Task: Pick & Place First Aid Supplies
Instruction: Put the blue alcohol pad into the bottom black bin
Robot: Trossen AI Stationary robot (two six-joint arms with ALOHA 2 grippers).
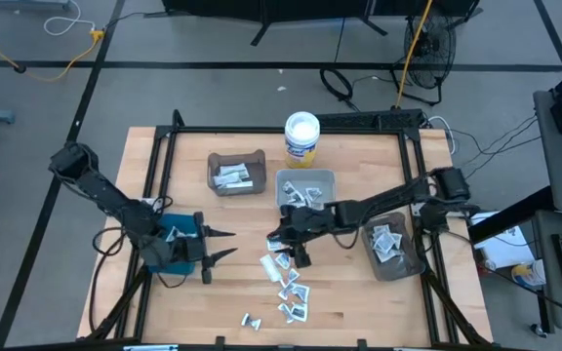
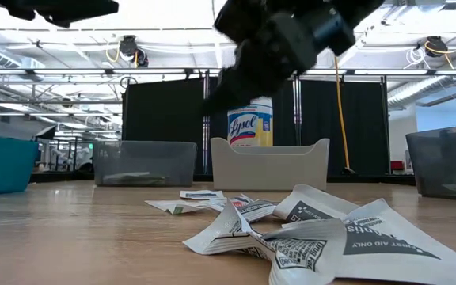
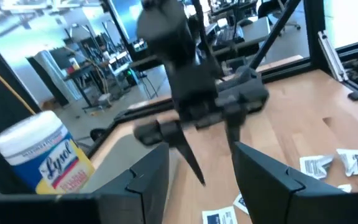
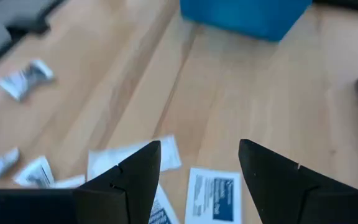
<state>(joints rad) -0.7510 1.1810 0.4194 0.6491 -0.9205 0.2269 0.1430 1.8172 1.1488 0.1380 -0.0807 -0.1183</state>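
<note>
The right tool [image 1: 279, 241] hangs over the middle of the counter [image 1: 359, 302], and its two fingers [image 4: 129, 180] stand apart with nothing between them. In the right wrist view a white packet with blue print [image 4: 213, 194] lies flat on the wood just under the gap of the fingers, and more packets [image 4: 27, 78] lie scattered further off. From above, the loose packets [image 1: 286, 283] form a small pile on the counter directly beside and in front of the right tool, with one more lying apart near the front edge [image 1: 252, 320]. The tool does not touch any of them.

The left tool [image 1: 224, 245] waits at the left part of the counter, next to the blue bin [image 1: 176, 234]. Its fingers [image 3: 148, 180] are also spread and hold nothing. They point toward the right tool.

Three grey bins stand behind and beside the pile: one at the back left [image 1: 236, 173], one at the back middle [image 1: 305, 185] and one at the right [image 1: 391, 246]. Each has some packets inside. A white tub [image 1: 301, 136] with a blue and yellow label stands behind the middle bin.

In the low view crumpled packets [image 2: 307, 233] lie near the camera.
</note>
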